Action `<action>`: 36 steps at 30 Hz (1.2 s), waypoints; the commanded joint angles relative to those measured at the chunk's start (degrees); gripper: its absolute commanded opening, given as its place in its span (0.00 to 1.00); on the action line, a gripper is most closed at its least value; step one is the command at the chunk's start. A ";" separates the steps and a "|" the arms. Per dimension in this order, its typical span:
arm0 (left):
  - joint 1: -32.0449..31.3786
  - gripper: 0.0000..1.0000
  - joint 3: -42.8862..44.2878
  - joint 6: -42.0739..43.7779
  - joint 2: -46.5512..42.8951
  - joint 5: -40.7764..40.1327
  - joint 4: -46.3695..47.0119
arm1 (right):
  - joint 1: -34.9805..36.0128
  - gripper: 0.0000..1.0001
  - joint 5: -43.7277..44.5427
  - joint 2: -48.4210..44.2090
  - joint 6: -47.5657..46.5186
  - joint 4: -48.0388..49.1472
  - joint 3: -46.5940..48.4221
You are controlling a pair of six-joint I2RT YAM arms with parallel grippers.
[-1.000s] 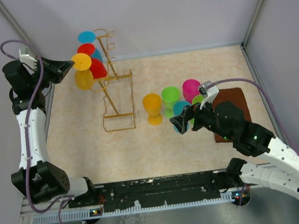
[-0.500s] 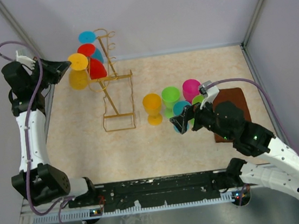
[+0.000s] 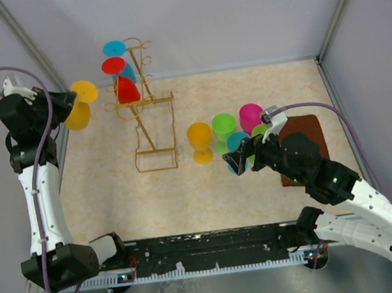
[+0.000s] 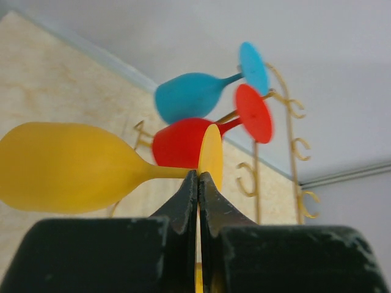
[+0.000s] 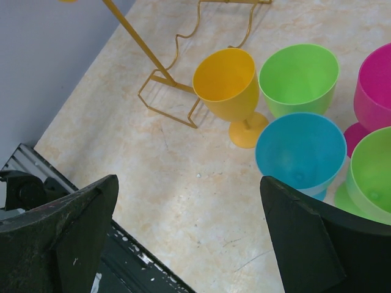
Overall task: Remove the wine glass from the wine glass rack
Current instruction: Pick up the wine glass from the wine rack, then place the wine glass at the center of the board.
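A yellow wine glass [image 3: 78,104] hangs upside down in the air to the left of the golden wire wine glass rack [image 3: 145,117], apart from it. My left gripper [image 3: 60,104] is shut on the glass's foot. In the left wrist view the fingertips [image 4: 186,190] pinch the edge of the round foot [image 4: 211,154] where the stem joins, and the yellow bowl [image 4: 67,166] points left. A red glass [image 4: 183,143] and a blue glass [image 4: 189,94] still hang on the rack [image 4: 294,155]. My right gripper [image 3: 237,161] is open over the table, holding nothing.
Several upright glasses stand right of the rack: yellow [image 5: 227,85], green [image 5: 299,76], blue [image 5: 299,149], pink [image 5: 376,91] and another green [image 5: 372,177]. A brown mat [image 3: 307,133] lies under the right arm. The rack's wavy base [image 5: 177,101] rests on the tabletop. Side walls stand close.
My left gripper has drawn the yellow glass leftward, away from the rack's hooks. The right arm has not moved.
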 commanded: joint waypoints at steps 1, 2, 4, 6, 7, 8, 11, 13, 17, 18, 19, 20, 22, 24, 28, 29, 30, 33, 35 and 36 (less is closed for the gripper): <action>1.20 0.00 -2.73 7.08 -2.85 -6.46 -9.08 | -0.22 0.99 0.59 -0.34 -0.58 2.03 0.07; 1.35 0.00 -3.20 7.92 -3.69 -7.73 -10.21 | -0.19 0.99 0.61 -0.34 -0.85 1.94 0.11; 1.64 0.00 -3.99 9.43 -5.32 -10.23 -12.52 | -0.16 0.99 0.69 -0.25 -1.18 1.97 0.07; 1.78 0.00 -5.25 11.33 -6.77 -11.51 -14.50 | -0.20 0.99 0.60 -0.25 -1.28 2.20 0.02; 1.82 0.00 -6.09 12.49 -7.40 -11.05 -15.16 | -0.21 0.99 0.54 -0.18 -1.36 2.31 0.03; 1.86 0.00 -6.89 13.40 -7.89 -10.33 -16.21 | -0.23 0.99 0.48 -0.16 -1.37 2.39 -0.04; 1.88 0.00 -9.27 16.33 -9.54 -4.72 -18.42 | -0.23 0.99 0.35 -0.08 -1.38 2.85 -0.40; 1.47 0.00 -10.55 18.35 -10.27 -1.70 -19.87 | -0.17 0.99 -0.01 0.16 -1.40 3.16 -0.50; -0.97 0.00 -11.57 20.12 -11.06 0.40 -22.65 | -0.23 0.99 -0.65 1.35 -1.37 3.26 0.04; -1.82 0.00 -11.54 20.66 -11.14 0.06 -23.55 | -0.17 0.99 -0.68 1.55 -1.30 3.21 0.17; -2.65 0.00 -11.53 21.21 -11.38 -0.22 -24.27 | -0.16 0.99 -0.65 1.71 -1.24 3.24 0.28; -3.36 0.00 -11.60 21.64 -11.55 -0.31 -25.09 | -0.21 0.99 -0.70 1.86 -1.16 3.32 0.29; -4.40 0.00 -11.74 22.60 -11.71 1.26 -26.95 | -0.20 0.99 -1.00 2.04 -0.88 3.76 0.27; -5.49 0.00 -12.44 24.00 -11.86 3.25 -28.84 | -0.23 0.99 -1.28 2.31 -0.64 4.16 0.29; -8.06 0.00 -15.38 27.86 -11.92 9.09 -31.27 | -0.18 0.99 -1.97 3.72 -0.45 5.11 0.68; -8.67 0.00 -15.99 28.78 -11.84 10.99 -31.70 | -0.20 0.99 -2.27 4.32 -0.49 5.48 0.81; -9.63 0.00 -16.48 29.68 -11.83 12.38 -32.06 | -0.18 0.99 -2.51 5.05 -0.49 5.81 1.20; -13.78 0.00 -16.74 31.02 -12.79 13.65 -32.71 | -0.23 0.99 -3.20 7.61 -0.15 5.73 2.88; -18.07 0.00 -16.57 32.37 -13.72 13.47 -33.28 | -0.19 0.99 -3.78 9.04 0.66 5.54 3.81; -20.36 0.00 -16.51 33.20 -13.90 13.19 -33.85 | -0.21 0.99 -4.02 9.40 1.12 5.47 3.98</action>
